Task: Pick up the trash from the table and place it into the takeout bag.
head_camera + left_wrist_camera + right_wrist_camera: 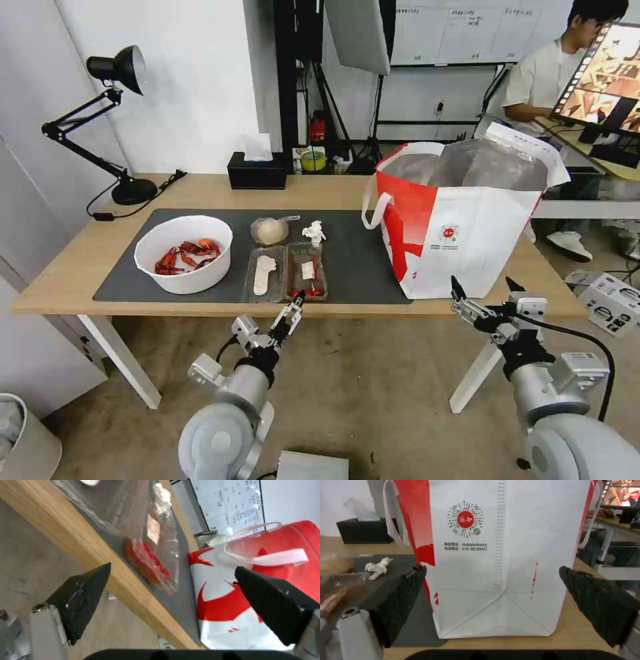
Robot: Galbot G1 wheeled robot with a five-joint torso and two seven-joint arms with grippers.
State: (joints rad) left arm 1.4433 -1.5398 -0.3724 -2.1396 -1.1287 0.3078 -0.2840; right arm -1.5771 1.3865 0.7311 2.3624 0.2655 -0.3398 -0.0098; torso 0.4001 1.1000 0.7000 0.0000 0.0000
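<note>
Left end effector (297,298) gapes beside the shell-filled tray (307,271).

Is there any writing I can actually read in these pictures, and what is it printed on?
"malayouhuocy" on the takeout bag, under its round logo.
"010-58103931" on the same bag, on the line below, after Chinese characters too small to read.
The logo's centre holds a small white mark I cannot read.
The whiteboard behind carries writing too small to read.
The label in the clear tray is blurred.
</note>
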